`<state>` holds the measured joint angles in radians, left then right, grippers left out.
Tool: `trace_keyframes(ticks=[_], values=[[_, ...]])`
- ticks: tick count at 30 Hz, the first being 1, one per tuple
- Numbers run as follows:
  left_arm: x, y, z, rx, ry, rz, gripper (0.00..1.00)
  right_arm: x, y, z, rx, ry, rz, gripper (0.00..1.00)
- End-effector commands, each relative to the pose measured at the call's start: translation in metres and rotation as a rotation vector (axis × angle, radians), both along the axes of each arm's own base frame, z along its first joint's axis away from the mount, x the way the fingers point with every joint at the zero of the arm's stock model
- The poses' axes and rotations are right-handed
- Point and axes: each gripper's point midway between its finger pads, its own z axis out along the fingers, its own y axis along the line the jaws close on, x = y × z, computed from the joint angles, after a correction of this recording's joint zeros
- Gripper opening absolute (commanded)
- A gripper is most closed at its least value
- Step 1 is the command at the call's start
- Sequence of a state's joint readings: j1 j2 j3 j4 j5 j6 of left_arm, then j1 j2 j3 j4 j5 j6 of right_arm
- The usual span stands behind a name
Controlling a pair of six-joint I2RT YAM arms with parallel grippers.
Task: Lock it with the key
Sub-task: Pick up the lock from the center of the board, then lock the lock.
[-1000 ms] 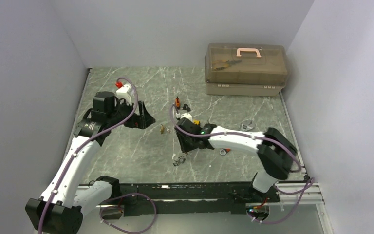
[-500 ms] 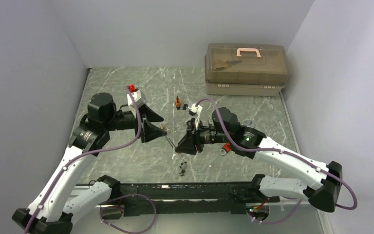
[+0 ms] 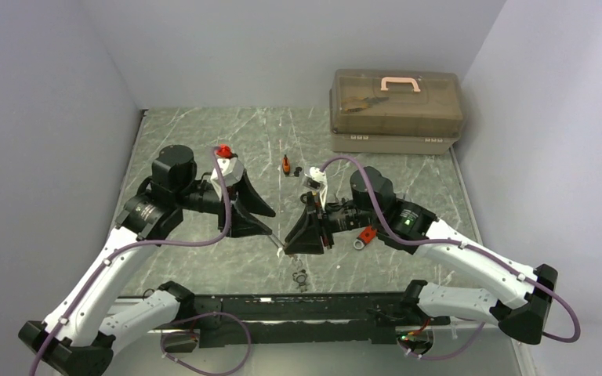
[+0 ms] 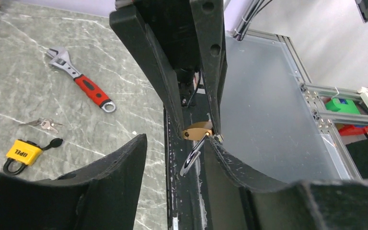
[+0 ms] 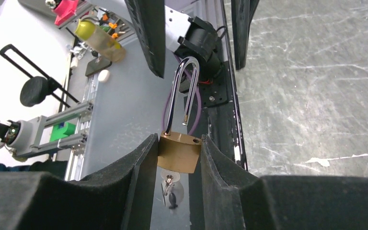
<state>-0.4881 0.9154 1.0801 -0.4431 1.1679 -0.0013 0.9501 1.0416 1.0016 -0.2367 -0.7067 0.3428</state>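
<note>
My right gripper is shut on the body of a brass padlock and holds it above the table. The steel shackle is swung open and points at my left gripper. A key hangs from the lock's underside. My left gripper is open, and its fingers straddle the shackle tip. In the top view the two grippers, left and right, meet near the front middle of the table. A small key bunch shows just below them.
A red-handled wrench, loose keys and a yellow padlock lie on the marble table. A small orange item lies mid-table. A brown toolbox stands at the back right. The black rail runs along the near edge.
The right gripper has lifted the padlock off the table and turned it towards the left arm. The left gripper has swung right and forward until its fingers are around the shackle.
</note>
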Motion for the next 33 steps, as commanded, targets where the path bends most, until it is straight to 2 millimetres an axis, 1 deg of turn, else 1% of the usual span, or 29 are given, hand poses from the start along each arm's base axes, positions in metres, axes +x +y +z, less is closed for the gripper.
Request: trace_keyframes(ticks=[1, 6, 11, 20, 33], values=[[-0.016, -0.001, 0.013, -0.02, -0.059, -0.086, 0.5, -0.003, 0.0, 0.036, 0.087, -0.083, 0.033, 0.0], [-0.022, -0.002, 0.012, -0.01, -0.053, -0.116, 0.42, 0.003, 0.002, 0.034, 0.075, -0.092, 0.011, 0.0], [-0.024, -0.004, 0.008, 0.014, -0.05, -0.118, 0.34, 0.007, 0.002, 0.033, 0.07, -0.095, -0.009, 0.0], [-0.027, -0.006, 0.0, 0.041, -0.039, -0.122, 0.31, 0.007, -0.002, 0.033, 0.066, -0.095, -0.018, 0.0], [-0.024, -0.006, -0.003, 0.058, -0.034, -0.107, 0.34, 0.004, -0.008, 0.035, 0.061, -0.101, -0.022, 0.0]])
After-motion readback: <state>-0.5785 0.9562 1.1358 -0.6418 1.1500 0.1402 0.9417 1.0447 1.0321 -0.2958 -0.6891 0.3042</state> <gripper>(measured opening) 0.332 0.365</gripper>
